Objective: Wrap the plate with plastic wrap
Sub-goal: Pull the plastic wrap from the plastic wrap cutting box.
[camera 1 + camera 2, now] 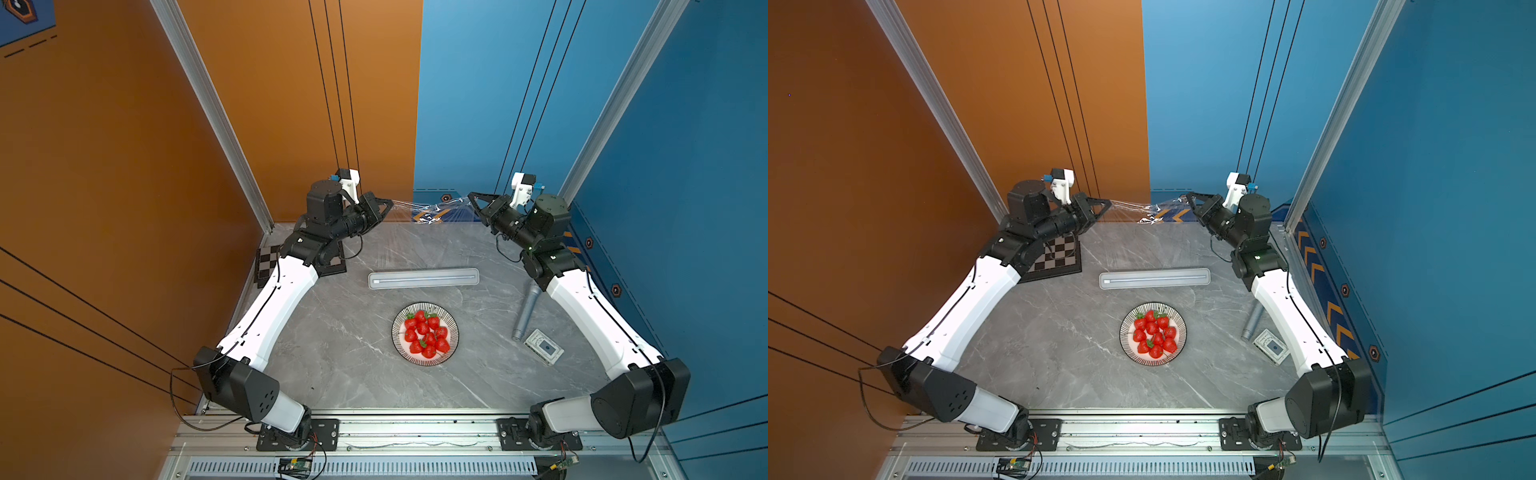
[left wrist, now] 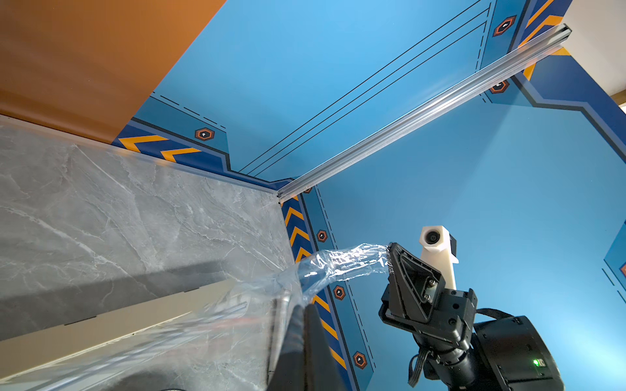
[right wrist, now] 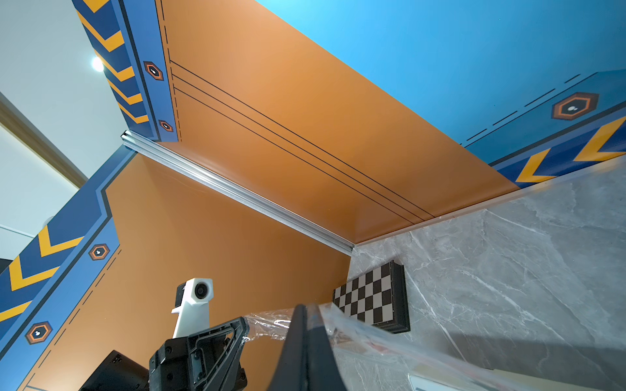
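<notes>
My left end effector (image 1: 390, 203) and right end effector (image 1: 471, 196) each pinch one end of the plastic wrap (image 1: 432, 208), which stretches between them, raised over the far edge of the surface (image 1: 332, 332). The dispenser box (image 1: 424, 277) lies at mid-surface. The plate (image 1: 397, 332) of strawberries (image 1: 424, 336) sits just nearside of it.

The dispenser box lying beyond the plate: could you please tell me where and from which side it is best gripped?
Probably across its narrow width near the middle, coming straight down from above. The dispenser box lies flat and long, crosswise on the table, so only its short width looks narrow enough to grip.
</notes>
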You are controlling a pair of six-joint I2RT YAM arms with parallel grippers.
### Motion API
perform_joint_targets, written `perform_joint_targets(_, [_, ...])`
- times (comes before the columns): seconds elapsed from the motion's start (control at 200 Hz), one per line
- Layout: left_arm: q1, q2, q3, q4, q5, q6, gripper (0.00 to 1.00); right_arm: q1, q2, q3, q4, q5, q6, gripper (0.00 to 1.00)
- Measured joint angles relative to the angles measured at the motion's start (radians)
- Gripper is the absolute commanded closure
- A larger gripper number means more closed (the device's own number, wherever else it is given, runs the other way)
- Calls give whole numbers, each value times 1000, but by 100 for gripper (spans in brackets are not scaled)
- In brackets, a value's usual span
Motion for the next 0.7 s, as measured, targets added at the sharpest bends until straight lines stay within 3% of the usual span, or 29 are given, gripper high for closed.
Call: perform_joint_targets(0.701, [-1, 2, 28, -5, -8, 15, 100, 6, 0, 28, -11, 0, -8, 100])
